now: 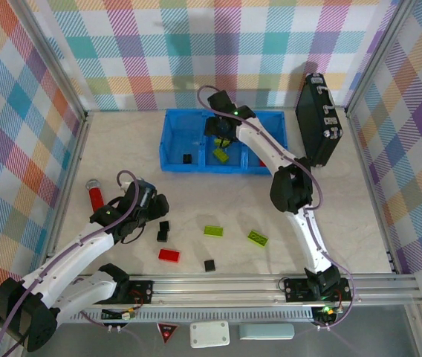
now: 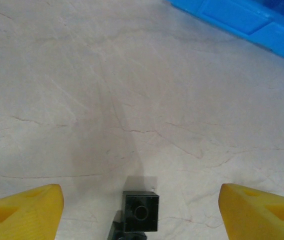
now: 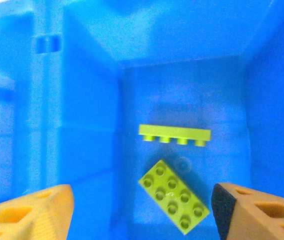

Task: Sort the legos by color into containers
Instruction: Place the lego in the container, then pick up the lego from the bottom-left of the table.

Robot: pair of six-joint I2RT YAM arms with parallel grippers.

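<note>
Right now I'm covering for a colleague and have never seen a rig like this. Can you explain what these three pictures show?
Two robot arms are bolted at the near edge of the table. The wide picture looks down from above and behind them. The other two come from a camera on each wrist, with yellow-orange fingers at the bottom corners. The left gripper hangs open over a black brick, holding nothing. The right gripper is open above the middle compartment of the blue tray, where two lime-green bricks lie. Loose on the table: a red brick, two green bricks, a black square, a red cylinder and a black case.
</note>
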